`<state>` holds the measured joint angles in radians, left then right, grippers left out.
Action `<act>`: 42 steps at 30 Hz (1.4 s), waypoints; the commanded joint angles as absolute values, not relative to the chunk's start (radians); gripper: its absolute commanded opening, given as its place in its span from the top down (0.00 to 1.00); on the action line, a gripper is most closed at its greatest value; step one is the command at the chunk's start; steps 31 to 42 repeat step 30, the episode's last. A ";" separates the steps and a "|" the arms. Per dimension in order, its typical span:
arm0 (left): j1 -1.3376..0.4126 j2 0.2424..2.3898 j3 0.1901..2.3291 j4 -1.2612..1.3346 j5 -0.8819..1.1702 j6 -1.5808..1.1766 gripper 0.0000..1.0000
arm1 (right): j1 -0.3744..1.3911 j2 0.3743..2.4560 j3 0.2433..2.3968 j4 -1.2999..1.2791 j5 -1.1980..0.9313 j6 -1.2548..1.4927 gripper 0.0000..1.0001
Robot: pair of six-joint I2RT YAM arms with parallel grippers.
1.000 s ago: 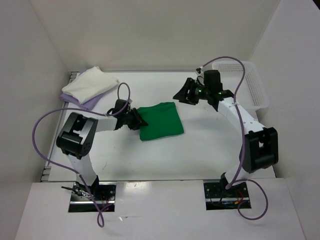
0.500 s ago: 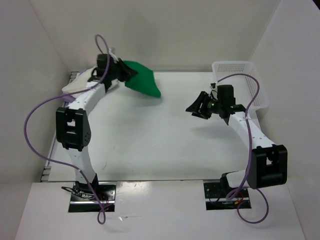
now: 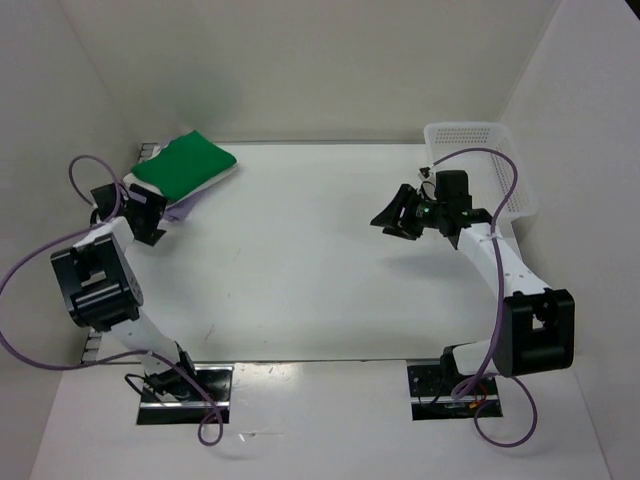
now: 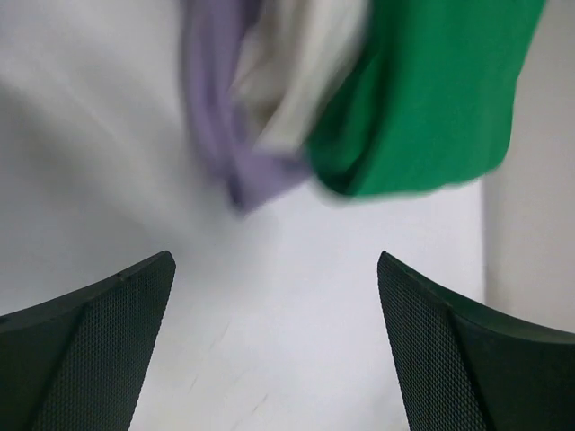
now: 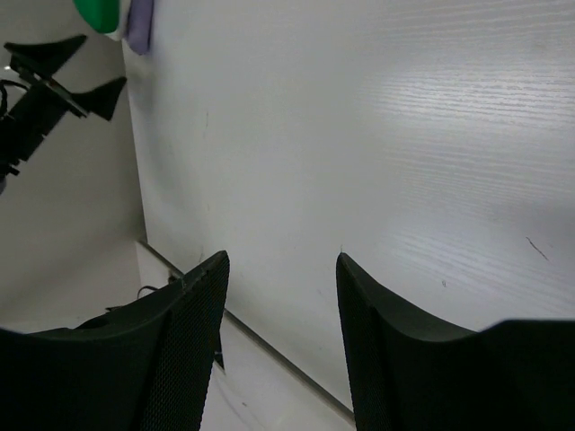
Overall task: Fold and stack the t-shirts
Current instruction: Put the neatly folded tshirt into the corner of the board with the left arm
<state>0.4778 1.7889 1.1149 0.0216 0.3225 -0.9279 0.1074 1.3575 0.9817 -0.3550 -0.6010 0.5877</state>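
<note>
The bright green soft cloth t-shirt [image 3: 185,166] is lying folded on top of the pile at the far left corner of the table. It is covering the white cloth t-shirt [image 4: 289,81], which in turn is resting on the lavender purple cloth t-shirt [image 4: 214,117]. The left wrist view is showing their three folded edges layered side by side, though blurred. With all three sitting one on another, the stacking is looking done or very nearly so, with perhaps only some squaring of the edges remaining.

The left gripper [image 3: 148,212] is hovering just beside the near edge of the pile without touching it. Its jaws are standing wide with nothing between them, which is pointing to a release rather than a grasp. The right gripper [image 3: 393,213] is hanging well apart over the right half of the table, its jaws also spread and empty, seemingly parked out of the way of the pile.

Behind it, the white plastic mesh basket [image 3: 497,168] is sitting at the far right corner; whether anything is lying inside I cannot tell. The white tabletop [image 3: 300,270] is looking smooth with a few faint scuffs, and plain white walls are enclosing it on three sides
</note>
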 commanded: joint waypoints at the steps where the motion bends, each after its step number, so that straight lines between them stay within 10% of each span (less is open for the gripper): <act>1: 0.437 1.518 1.045 0.049 0.234 -0.904 0.00 | 0.100 1.368 1.020 -0.364 -0.637 0.552 0.43; 8: 0.437 1.388 1.006 -0.075 0.260 -0.853 0.00 | 0.112 1.368 0.954 -0.342 -0.625 0.552 0.35; 9: 0.420 1.375 0.976 -0.075 0.311 -0.853 0.00 | 0.121 1.368 0.937 -0.342 -0.608 0.552 0.12; 11: 0.368 1.356 0.950 -0.121 0.342 -0.801 0.00 | 0.147 1.355 0.910 -0.342 -0.566 0.552 0.00; 42: 0.037 1.111 0.749 -0.290 0.422 -0.680 0.00 | 0.279 1.284 0.811 -0.279 -0.503 0.627 0.00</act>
